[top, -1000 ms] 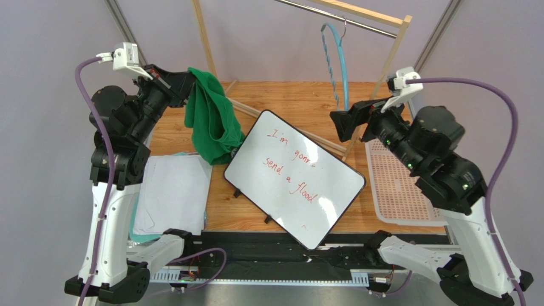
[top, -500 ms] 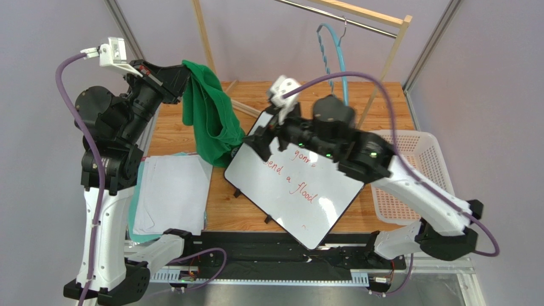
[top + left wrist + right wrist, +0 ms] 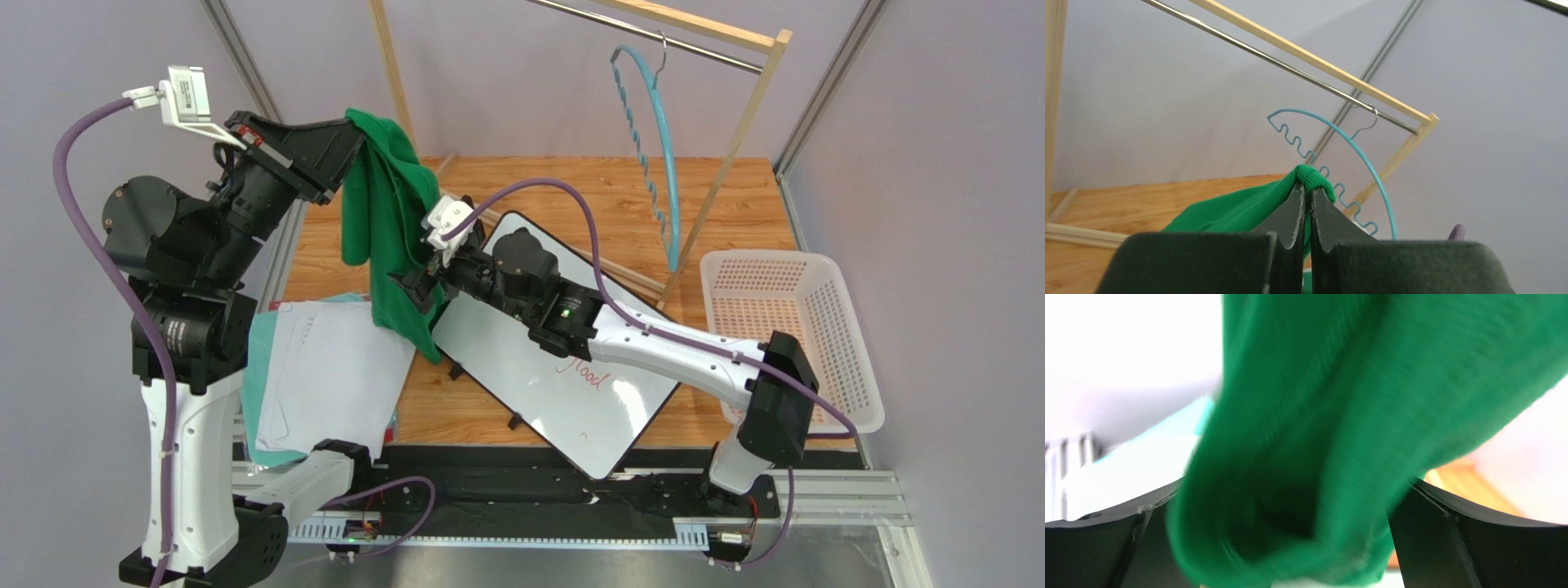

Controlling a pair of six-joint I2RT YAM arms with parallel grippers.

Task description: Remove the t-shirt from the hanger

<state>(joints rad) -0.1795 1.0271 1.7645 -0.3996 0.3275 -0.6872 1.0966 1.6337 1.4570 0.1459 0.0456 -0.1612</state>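
The dark green t-shirt (image 3: 395,233) hangs free in a long bunch at the left, off the hanger. My left gripper (image 3: 347,132) is shut on its top fold, which shows as a ribbed edge in the left wrist view (image 3: 1312,179). My right gripper (image 3: 415,289) reaches across the whiteboard to the shirt's lower part. In the right wrist view its jaws stand wide open with the blurred fabric (image 3: 1321,435) filling the gap between them. The light-blue hanger (image 3: 664,147) hangs bare from the rack's rail, and also shows in the left wrist view (image 3: 1370,164).
A whiteboard (image 3: 613,392) with red writing lies tilted mid-table. White and teal paper sheets (image 3: 325,380) lie at the left. A white basket (image 3: 797,331) stands at the right. The wooden rack with metal rail (image 3: 687,31) stands at the back.
My right arm swung from beside the hanger leftward across the whiteboard to the hanging shirt. My left gripper lifted the shirt higher, so its bottom came off the table.
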